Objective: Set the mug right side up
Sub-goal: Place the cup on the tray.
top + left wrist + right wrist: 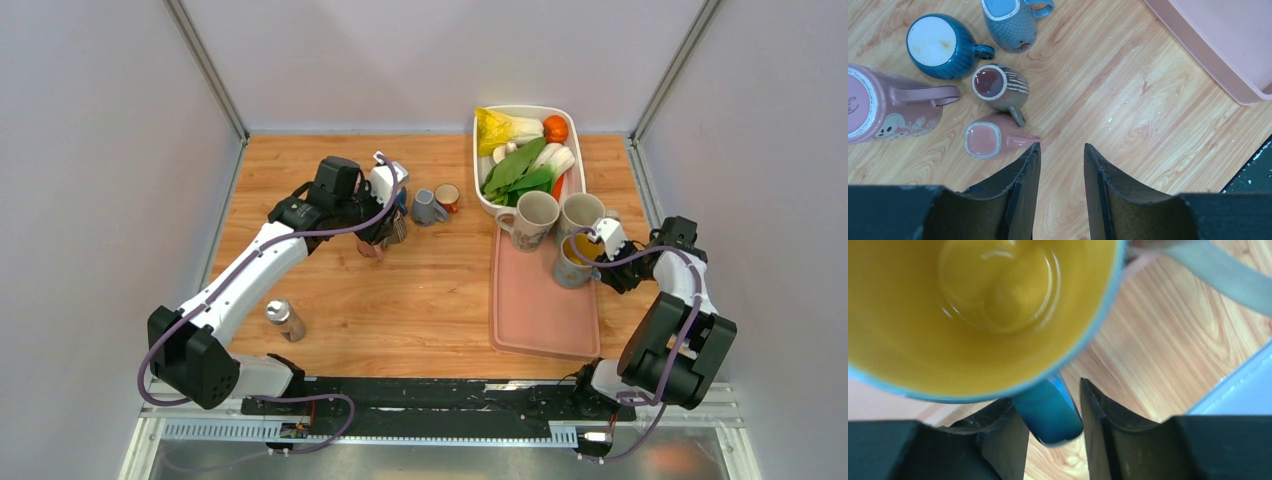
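The right pincer (1047, 396) straddles the blue handle (1048, 415) of the upright yellow-lined mug (973, 300), grip impossible to tell; the left pincer (1060, 150) hangs half-open, empty, over the counter (1148, 100)

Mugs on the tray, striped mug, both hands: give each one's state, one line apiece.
Yellow-lined mug: upright, mouth up, empty.
Left cream mug: upright on the pink tray.
Right cream mug: upright on the same tray.
Striped mug: upright, empty.
Left hand: open, holding nothing.
Right hand: fingers either side of the blue handle; whether they grip it cannot be told.
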You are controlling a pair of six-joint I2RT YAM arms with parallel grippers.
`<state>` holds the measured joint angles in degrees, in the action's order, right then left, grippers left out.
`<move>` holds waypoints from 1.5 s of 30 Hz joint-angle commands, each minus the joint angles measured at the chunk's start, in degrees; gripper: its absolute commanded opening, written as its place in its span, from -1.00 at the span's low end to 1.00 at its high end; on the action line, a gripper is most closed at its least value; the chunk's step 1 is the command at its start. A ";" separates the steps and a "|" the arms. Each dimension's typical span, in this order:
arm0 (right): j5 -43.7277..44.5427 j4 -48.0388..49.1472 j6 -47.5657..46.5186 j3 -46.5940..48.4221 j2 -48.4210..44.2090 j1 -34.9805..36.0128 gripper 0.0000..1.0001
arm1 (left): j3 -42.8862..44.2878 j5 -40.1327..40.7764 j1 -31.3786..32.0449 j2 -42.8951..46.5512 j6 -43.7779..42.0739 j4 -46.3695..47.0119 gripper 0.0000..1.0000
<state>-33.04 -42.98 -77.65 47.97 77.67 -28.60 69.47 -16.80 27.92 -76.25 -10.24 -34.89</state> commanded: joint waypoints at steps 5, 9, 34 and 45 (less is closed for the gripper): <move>4.88 2.84 2.45 1.56 -1.96 -1.99 0.36 | -0.10 -1.12 -0.63 0.54 -0.66 1.74 -0.10; 2.06 -0.15 4.59 0.77 -6.27 -1.99 0.66 | 0.16 -1.03 -0.66 0.44 -0.80 1.61 -0.11; -2.75 -8.52 15.37 9.33 -9.43 15.40 0.71 | 0.91 -1.63 -0.81 0.05 -0.74 1.85 -0.11; 2.88 -9.97 2.16 9.10 -4.92 16.65 0.31 | 0.29 -1.37 -0.82 0.54 -0.82 2.04 -0.11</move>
<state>-31.94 -52.05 -69.49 55.13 70.98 -12.84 69.25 -17.65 27.33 -77.28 -10.35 -34.46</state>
